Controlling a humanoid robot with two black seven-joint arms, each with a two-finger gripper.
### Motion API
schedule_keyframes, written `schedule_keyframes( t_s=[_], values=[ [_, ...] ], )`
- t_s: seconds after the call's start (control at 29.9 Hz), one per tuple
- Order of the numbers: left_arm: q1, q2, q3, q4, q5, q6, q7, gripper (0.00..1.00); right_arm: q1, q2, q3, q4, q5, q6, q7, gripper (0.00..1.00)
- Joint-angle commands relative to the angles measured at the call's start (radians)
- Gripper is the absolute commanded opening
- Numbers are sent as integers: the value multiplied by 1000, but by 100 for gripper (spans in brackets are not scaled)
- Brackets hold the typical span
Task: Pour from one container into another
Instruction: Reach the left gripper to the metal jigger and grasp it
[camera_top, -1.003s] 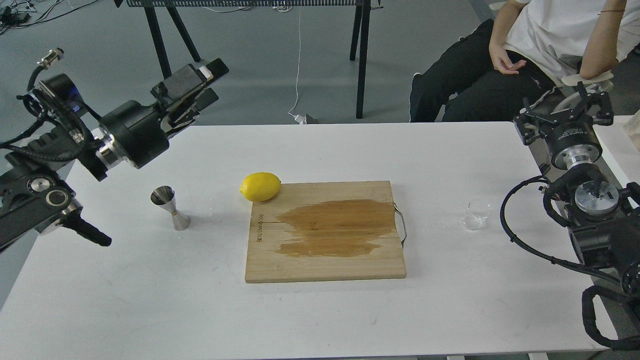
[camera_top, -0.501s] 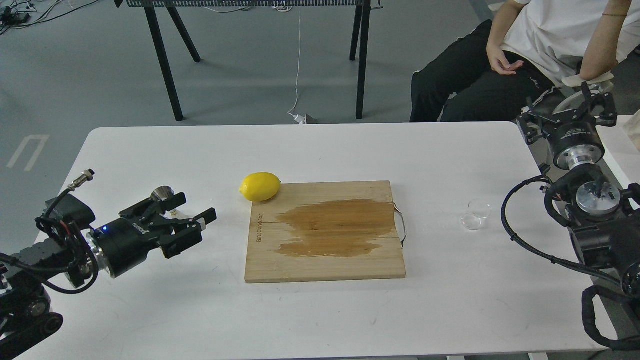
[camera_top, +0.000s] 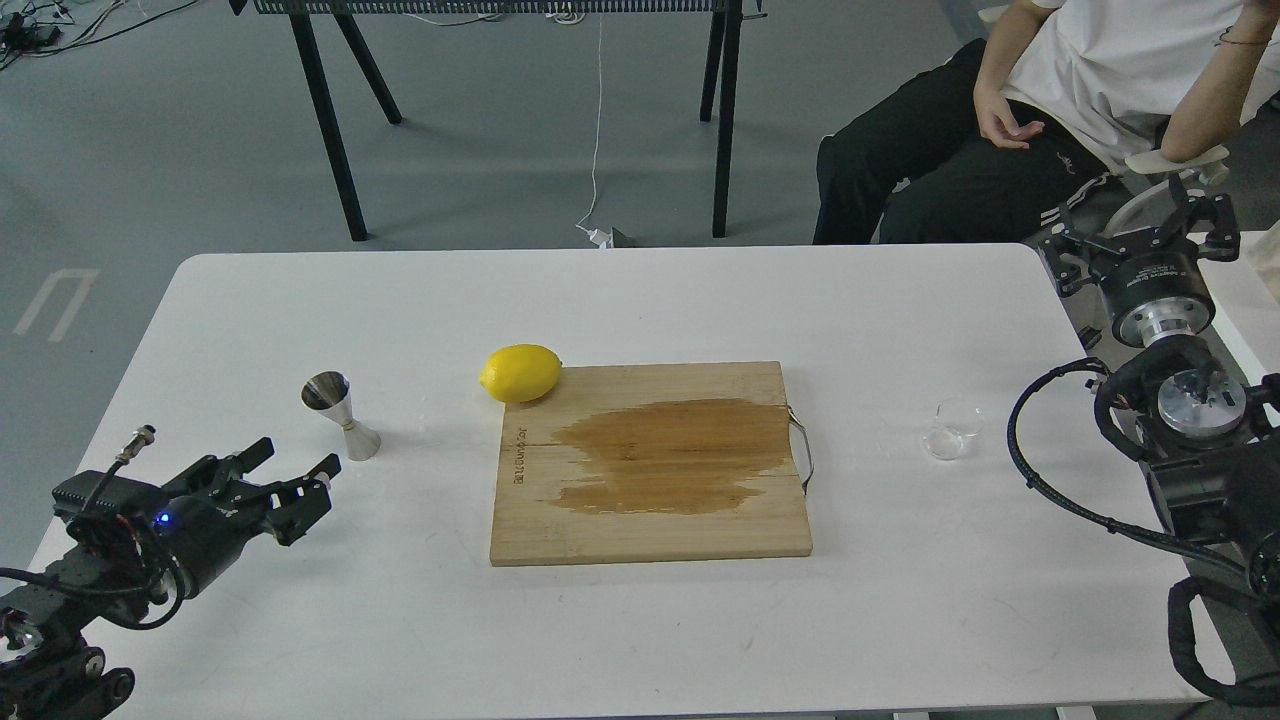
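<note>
- Nearest the robot, the front strip of the white table (camera_top: 640, 640) is bare surface, one wide band running from the left edge to the right edge.
- One left gripper (camera_top: 288, 477) sits low over the table's front-left corner area, its two fingers spread apart and holding nothing; it points toward the centre-right.
- One steel jigger (camera_top: 341, 415) stands upright just beyond that gripper, near it but not touching, with open table all around it.
- One wooden cutting board (camera_top: 650, 465) lies flat in the middle of the table, with a large dark wet stain across its top and a metal handle loop on its right edge.
- One lemon (camera_top: 520, 373) rests at the board's far-left corner, touching or overhanging the board edge.
- One clear glass cup (camera_top: 952, 428) stands upright on the table to the right of the board, well apart from the jigger, with the whole board between them.
- There is bare white surface between the cup and the board's handle, and more between the cup and the table's right edge.
- One right gripper (camera_top: 1145, 237) hangs off the far-right corner of the table, fingers splayed apart and empty, well clear of the cup.
- The far strip of the table is bare up to its back edge.
- Beyond the table, one seated person (camera_top: 1010, 120) is at the far right, and dark table legs (camera_top: 725, 120) stand on the grey floor.
</note>
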Motion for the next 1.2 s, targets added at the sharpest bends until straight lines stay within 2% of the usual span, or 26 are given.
schedule_keyframes(
  t_s=[0.0,0.13,0.5,0.74,0.97,1.17],
  values=[
    [-54,-68,7,100,0,2,-7,84,0,-3,12,-3,1,0,0,100],
    [-89,-94,9,122,0,2,-4,84,0,-10,13,-5,1,0,0,100],
    [-91,-137,9,128,34,3,2,81,0,-13,13,-3,3,0,0,100],
    [-137,-186,9,250,32,5,-7,69,0,-13,12,-3,2,0,0,100],
    [-150,-208,9,267,32,5,-1,47,0,-13,12,-5,1,0,0,100],
    [-152,-206,54,269,31,6,-10,24,-1,-12,9,-9,1,0,0,100]
  ],
)
